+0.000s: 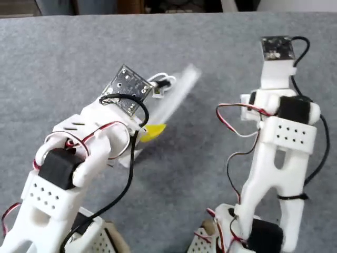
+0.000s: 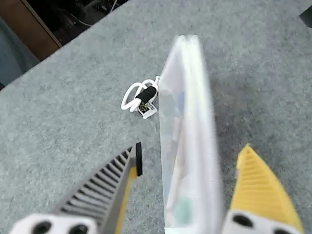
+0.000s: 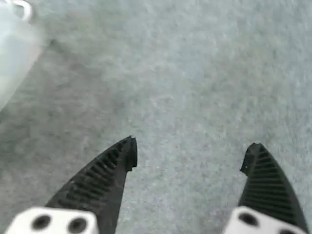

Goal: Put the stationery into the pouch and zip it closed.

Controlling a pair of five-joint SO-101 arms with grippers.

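The table [image 1: 63, 63] is covered with grey cloth, matt and felt-like, with a faintly fuzzy nap. The pouch [image 2: 190, 122] is made of translucent plastic, smooth and softly glossy. Ribbed plastic is seen on the fingers [image 2: 256, 190] of the left gripper [image 2: 192, 147]; matt black ribbed plastic is seen on the right gripper [image 3: 192, 145]. The arm shells [image 1: 274, 168] are formed of white matt plastic.

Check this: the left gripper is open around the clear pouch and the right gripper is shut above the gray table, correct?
Not quite: the right gripper is open, not shut, per the right wrist view. The left gripper is open around the clear pouch.
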